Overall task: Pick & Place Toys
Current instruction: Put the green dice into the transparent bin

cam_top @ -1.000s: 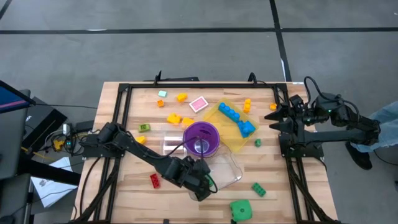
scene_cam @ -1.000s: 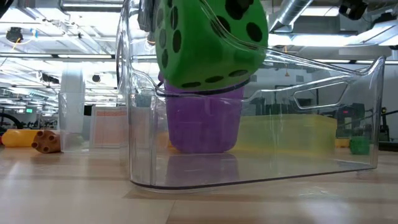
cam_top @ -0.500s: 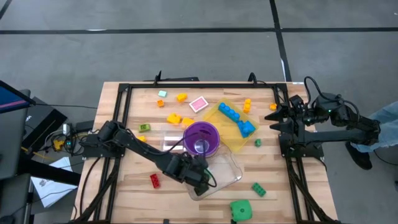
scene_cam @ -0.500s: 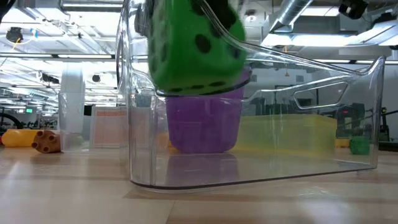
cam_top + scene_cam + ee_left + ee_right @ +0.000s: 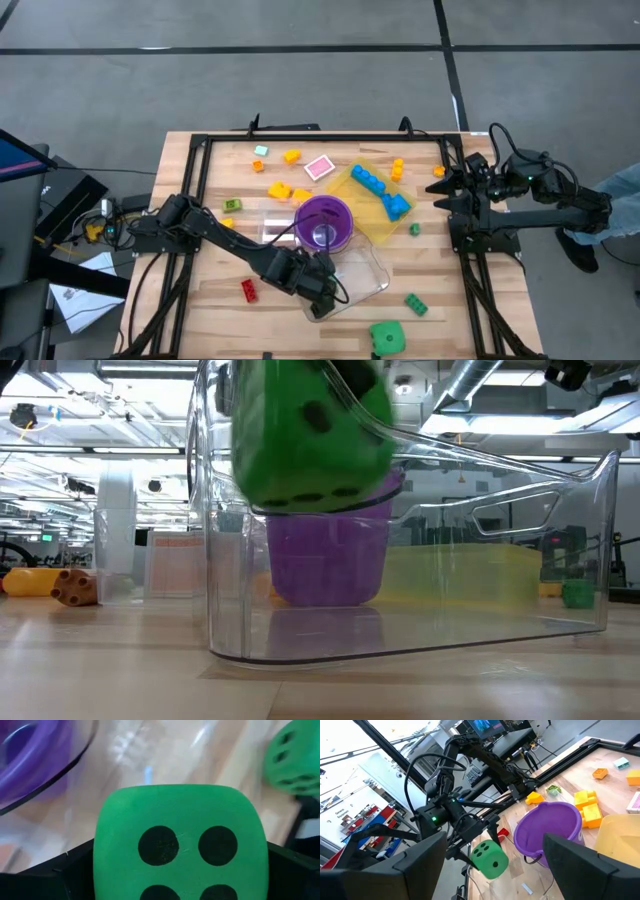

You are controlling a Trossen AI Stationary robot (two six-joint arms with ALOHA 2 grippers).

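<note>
Table [image 5: 420, 150], light wood w/ black frame, filled centre of high view. Clear tub [image 5: 350, 272] sat lower centre of that frame, long axis running roughly left-right w/ slight tilt; in low view its wall [image 5: 500, 560] spanned most of frame. Yellow tray [image 5: 372, 222] lay up-right of tub, corners pointing up/down like a diamond. Purple cup [image 5: 323, 222] stood upright betw. the two, touching tub's upper edge.

Left arm reached from frame left to tub's lower-left corner. Left gripper [image 5: 318, 290] was clamped on green die [image 5: 180, 845] w/ jaws spread wide, a finger on each side. Die was a soft-looking cube, rounded edges, black dots; in left wrist view a dotted face pointed at cam, four dots showing. In low view die [image 5: 310, 435] hung at upper centre, above tub floor, just at tub's near wall, tilted, no real long axis. Right wrist view showed it [image 5: 490, 859] lower centre, left of cup.

Second green die [image 5: 387, 336] sat at bottom of high view, below tub, on the wood.

Right gripper [image 5: 442, 188] hung parked at table's right edge, fingers apart, holding nothing.

Smaller bits: blue bricks [image 5: 368, 180] on tray, long axis diagonal; pink tile [image 5: 319, 167] upper centre; yellow bricks [image 5: 279, 190] left of cup; red brick [image 5: 248, 290] lower left; green brick [image 5: 416, 304] lower right.
</note>
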